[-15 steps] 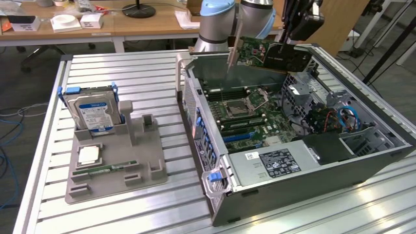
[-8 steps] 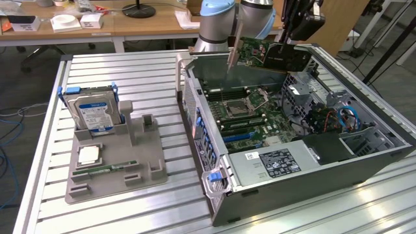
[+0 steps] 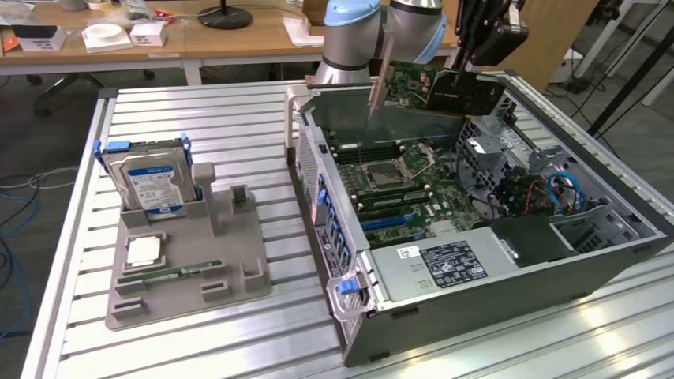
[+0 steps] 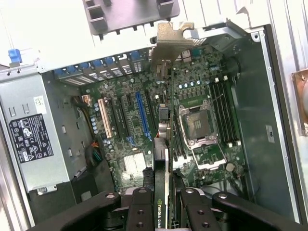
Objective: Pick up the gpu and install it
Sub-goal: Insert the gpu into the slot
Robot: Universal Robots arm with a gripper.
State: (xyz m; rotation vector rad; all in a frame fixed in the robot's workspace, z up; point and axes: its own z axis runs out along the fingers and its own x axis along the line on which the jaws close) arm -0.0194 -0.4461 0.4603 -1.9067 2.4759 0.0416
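Observation:
My gripper (image 3: pixel 487 39) hangs over the far end of the open computer case (image 3: pixel 589 272), shut on the gpu (image 3: pixel 447 88). The card is a green board with a black cooler and a silver end bracket (image 3: pixel 376 87), held in the air above the case's interior. In the wrist view the gpu (image 4: pixel 166 159) appears edge-on between my black fingers (image 4: pixel 141 211), its bracket (image 4: pixel 169 42) pointing toward the case's rear wall. Below it lies the motherboard (image 4: pixel 122 125) with a blue slot (image 4: pixel 141 115) and a cream slot (image 4: pixel 102 118). The card touches no slot.
A grey parts holder (image 3: pixel 185 264) on the exterior view's left carries a blue-labelled hard drive (image 3: pixel 156 180), a CPU (image 3: pixel 142 251) and a RAM stick (image 3: pixel 169 274). Inside the case sit the CPU socket (image 4: pixel 197 126), the power supply (image 4: pixel 33 137) and cables (image 3: pixel 553 189).

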